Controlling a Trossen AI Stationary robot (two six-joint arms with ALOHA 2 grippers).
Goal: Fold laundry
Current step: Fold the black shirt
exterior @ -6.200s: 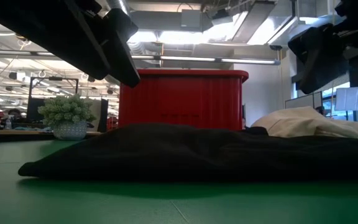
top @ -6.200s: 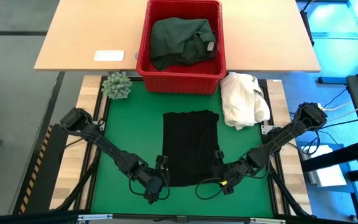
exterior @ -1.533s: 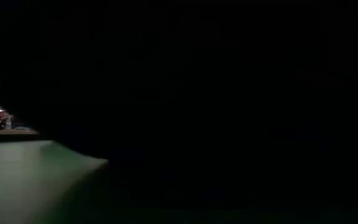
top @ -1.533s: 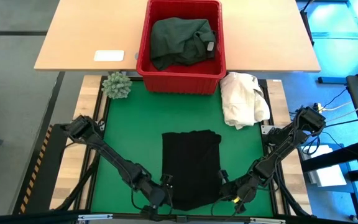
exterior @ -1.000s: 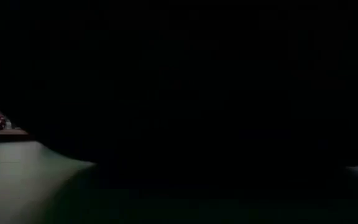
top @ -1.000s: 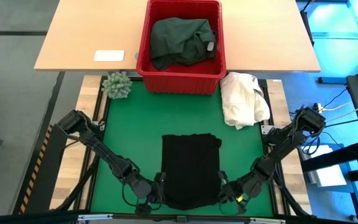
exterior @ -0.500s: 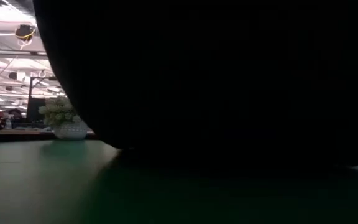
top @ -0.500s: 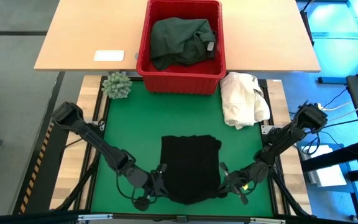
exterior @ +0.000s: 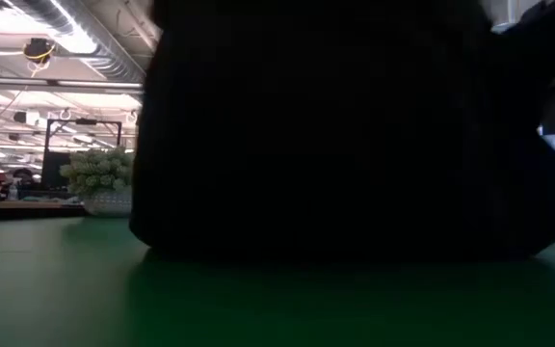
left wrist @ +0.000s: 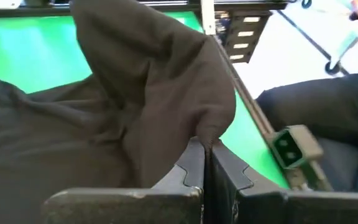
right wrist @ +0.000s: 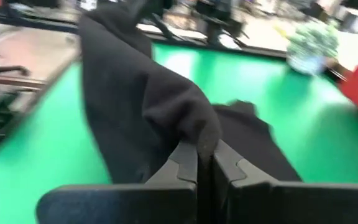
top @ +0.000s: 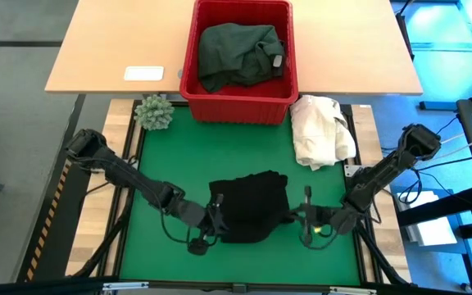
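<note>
From above, the black garment (top: 248,207) lies bunched on the green surface (top: 170,160), nearer its front edge than its back edge and about midway between its left and right edges. The left hand (top: 212,220) sits at the cloth's left front corner and the right hand (top: 301,220) at its right front corner; each is closed tight on a fold of the black garment. At the back edge of the surface stands a red basket (top: 188,74) with a dark green garment (top: 238,51) heaped inside it. A cream cloth heap (top: 320,129) lies just beside the basket's right front corner, near the right edge of the surface, and a small potted plant (top: 154,112) stands at the back left corner. A white card (top: 144,73) lies on the wooden table (top: 113,41) behind. At table height, the black garment (exterior: 355,125) fills most of the picture as a dark mass rising from the green surface (exterior: 56,289), with the potted plant (exterior: 99,181) showing past its left side. From the left wrist, the left hand (left wrist: 204,163) has its two fingers pressed together on a raised peak of the black garment (left wrist: 148,93), the rest of the cloth spreading over the green surface (left wrist: 30,50). From the right wrist, the right hand (right wrist: 205,160) pinches another raised fold of the black garment (right wrist: 135,99) in the same way, and the potted plant (right wrist: 312,43) shows blurred at the far corner of the green surface (right wrist: 241,81).
</note>
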